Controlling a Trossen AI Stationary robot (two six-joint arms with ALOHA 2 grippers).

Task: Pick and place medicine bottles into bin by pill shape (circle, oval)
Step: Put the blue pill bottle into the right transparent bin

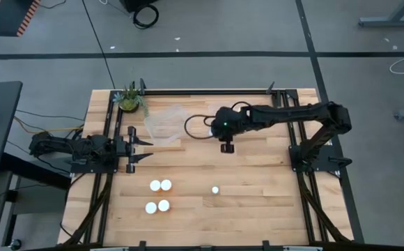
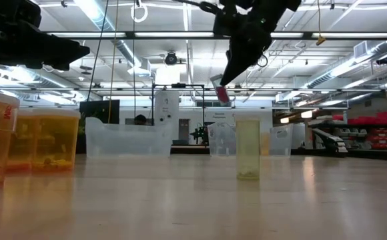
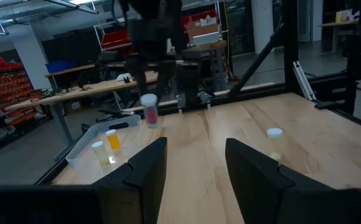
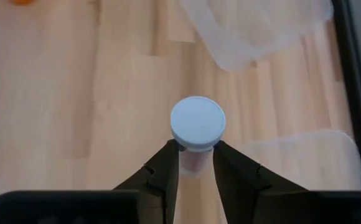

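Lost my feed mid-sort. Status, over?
Right claw shut on white-capped bottle, aloft near the clear bins. Left claw open, parked at left edge. Five bottles left on the table. Path clear.

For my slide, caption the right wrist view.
Right tool holds a white-capped bottle above the wooden table.

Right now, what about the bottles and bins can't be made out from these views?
- Pill shapes: bottle in the right gripper shows only a reddish blur below its white cap; table bottles too small from above.
- Clear bin: contents indistinct in the high view.
- Left gripper open, idle at the left edge; nothing between its fingers.
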